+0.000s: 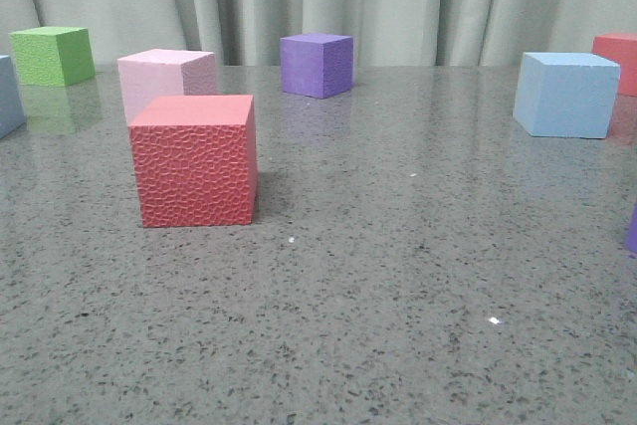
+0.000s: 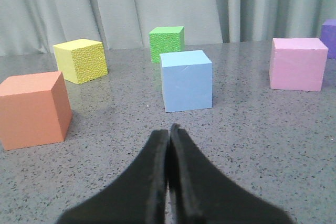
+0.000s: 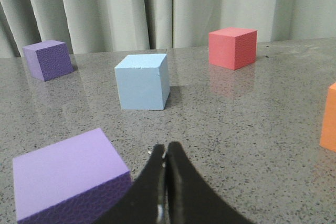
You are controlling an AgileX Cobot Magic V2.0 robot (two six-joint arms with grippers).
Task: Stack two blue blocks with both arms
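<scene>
One pale blue block (image 1: pixel 565 95) stands at the right of the table in the front view. The other blue block (image 1: pixel 8 97) is cut off by the left edge. Neither arm shows in the front view. In the left wrist view, a blue block (image 2: pixel 186 80) sits on the table straight ahead of my left gripper (image 2: pixel 169 129), which is shut, empty and a short way from it. In the right wrist view, a blue block (image 3: pixel 142 81) sits ahead of my right gripper (image 3: pixel 165 148), slightly to one side. That gripper is also shut and empty.
A red textured cube (image 1: pixel 195 158) stands centre-left, with a pink cube (image 1: pixel 164 77) behind it. A green cube (image 1: pixel 52 55), a purple cube (image 1: pixel 317 64) and a red cube (image 1: pixel 619 59) line the back. A light purple cube (image 3: pixel 68 174) lies close beside the right gripper. An orange cube (image 2: pixel 32 109) and a yellow cube (image 2: pixel 80 60) are near the left gripper.
</scene>
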